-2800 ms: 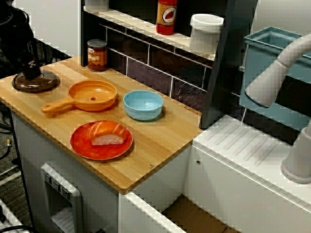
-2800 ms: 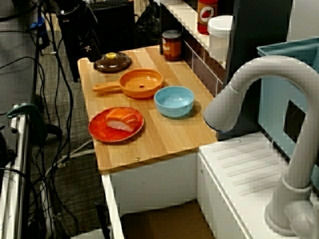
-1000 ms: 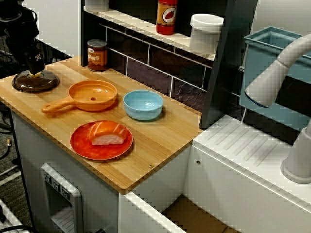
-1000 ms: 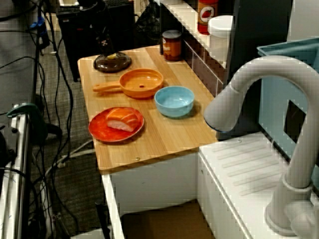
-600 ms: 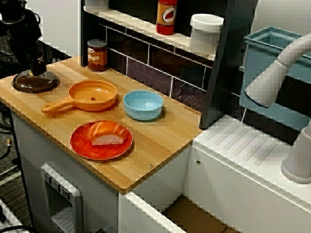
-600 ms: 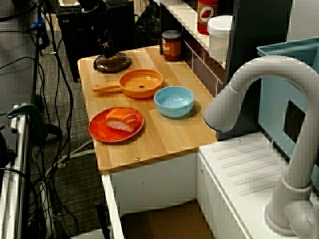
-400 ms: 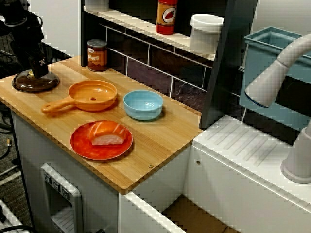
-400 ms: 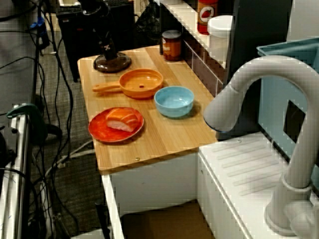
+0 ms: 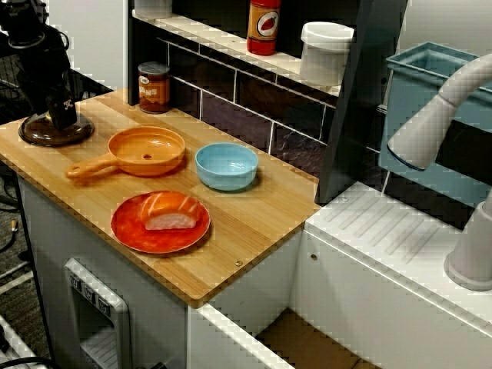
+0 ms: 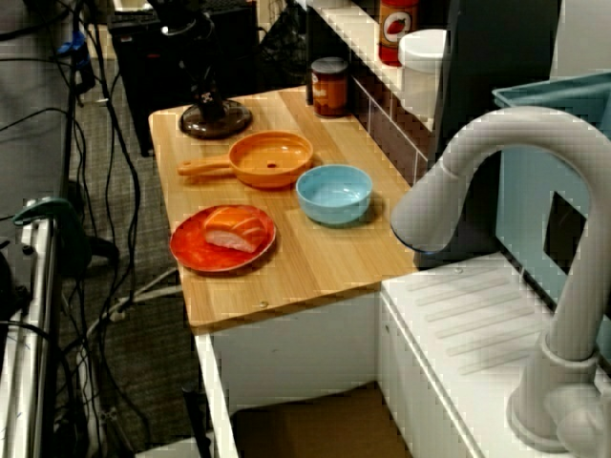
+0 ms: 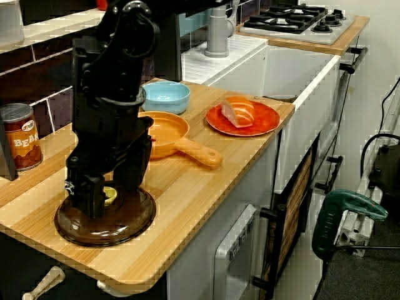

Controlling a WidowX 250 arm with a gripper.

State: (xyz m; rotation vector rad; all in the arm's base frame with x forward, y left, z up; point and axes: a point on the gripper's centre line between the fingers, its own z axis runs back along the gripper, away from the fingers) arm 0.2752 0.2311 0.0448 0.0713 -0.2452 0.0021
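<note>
One black gripper (image 9: pixel 61 119) stood straight down over a brown lid (image 9: pixel 38 132) at the left end of the wooden counter (image 9: pixel 261 223), as seen in the view from the front. In the view from the lid's end, the gripper (image 11: pixel 103 199) reached down to the lid (image 11: pixel 125 225), and the yellow knob (image 11: pixel 110 195) showed just beside one dark finger (image 11: pixel 86 195). The other finger was masked by the gripper's body, so whether the fingers pinched the knob or stood apart around it could not be told. The lid lay flat on the wood. In the side view, the gripper (image 10: pixel 208 98) hid the knob and met the lid (image 10: pixel 229 122) near its middle.

Right of the lid sat an orange pan (image 9: pixel 146 150), its handle pointing left and toward the near edge. A blue bowl (image 9: pixel 226 165) stood just right of the pan, close but apart. Nearer the front edge lay a red plate (image 9: pixel 131 227) bearing a piece of sushi (image 9: pixel 171 215). A can (image 9: pixel 154 87) stood at the far side against the tiled wall, behind the pan. On the shelf above were a red bottle (image 9: pixel 264 27) and a white tub (image 9: pixel 326 52). A grey faucet (image 9: pixel 438 115) arched over the sink at the right.
</note>
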